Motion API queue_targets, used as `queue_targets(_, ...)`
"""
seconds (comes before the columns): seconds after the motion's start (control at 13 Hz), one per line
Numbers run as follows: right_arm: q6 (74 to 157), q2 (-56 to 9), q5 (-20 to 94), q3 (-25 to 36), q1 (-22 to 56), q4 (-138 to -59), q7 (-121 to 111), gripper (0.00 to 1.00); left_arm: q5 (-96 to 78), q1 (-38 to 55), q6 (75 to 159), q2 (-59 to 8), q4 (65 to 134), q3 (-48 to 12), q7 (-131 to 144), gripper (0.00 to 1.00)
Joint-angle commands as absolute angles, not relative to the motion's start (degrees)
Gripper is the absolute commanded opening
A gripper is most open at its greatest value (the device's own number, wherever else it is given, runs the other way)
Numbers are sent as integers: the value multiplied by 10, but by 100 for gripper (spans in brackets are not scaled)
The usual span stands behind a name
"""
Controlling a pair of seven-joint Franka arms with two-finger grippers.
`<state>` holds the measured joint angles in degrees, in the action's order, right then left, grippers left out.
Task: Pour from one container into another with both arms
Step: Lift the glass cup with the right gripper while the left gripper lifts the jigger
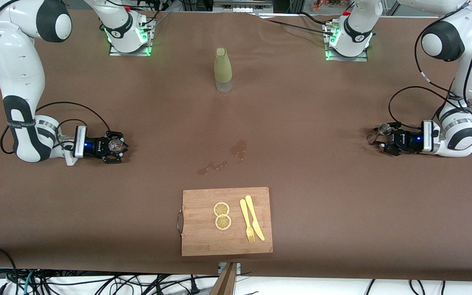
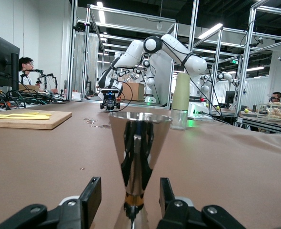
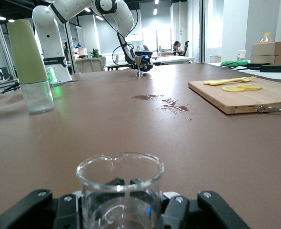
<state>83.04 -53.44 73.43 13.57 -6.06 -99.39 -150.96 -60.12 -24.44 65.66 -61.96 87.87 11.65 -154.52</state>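
Observation:
A small steel jigger stands on the brown table at the left arm's end. My left gripper lies low at the table, open, one finger on each side of the jigger. In the left wrist view the jigger stands between the fingers with a gap on both sides of its narrow waist. At the right arm's end a clear glass beaker stands within my right gripper, which is closed on it. The beaker looks empty; the fingers show through its glass.
A bottle with a green sleeve and clear base stands midway between the arms' bases. Wet spots mark the table's middle. Nearer the camera lies a wooden cutting board with two lemon slices and a yellow knife and fork.

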Motion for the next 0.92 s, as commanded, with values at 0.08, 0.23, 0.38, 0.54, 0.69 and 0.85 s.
queue_targets(0.08, 796, -540, 745, 129, -66, -970, -1444, 4, -587, -247, 658, -620, 882, 118, -1579, 36)
queue_targets(0.23, 788, -538, 749, 121, -64, -957, -1410, 1, -587, -248, 658, -620, 884, 118, -1579, 28)
queue_targets(0.38, 788, -536, 749, 113, -62, -947, -1380, 1, -587, -253, 658, -620, 887, 118, -1585, 6)
queue_targets(0.54, 788, -534, 753, 101, -62, -936, -1370, 0, -589, -253, 658, -621, 888, 117, -1600, 0)
queue_targets(0.69, 795, -532, 758, 94, -55, -925, -1370, 0, -597, -252, 659, -621, 887, 115, -1638, 0)
queue_targets(0.85, 806, -530, 777, 94, -39, -924, -1370, 0, -597, -252, 662, -621, 886, 109, -1642, 0)
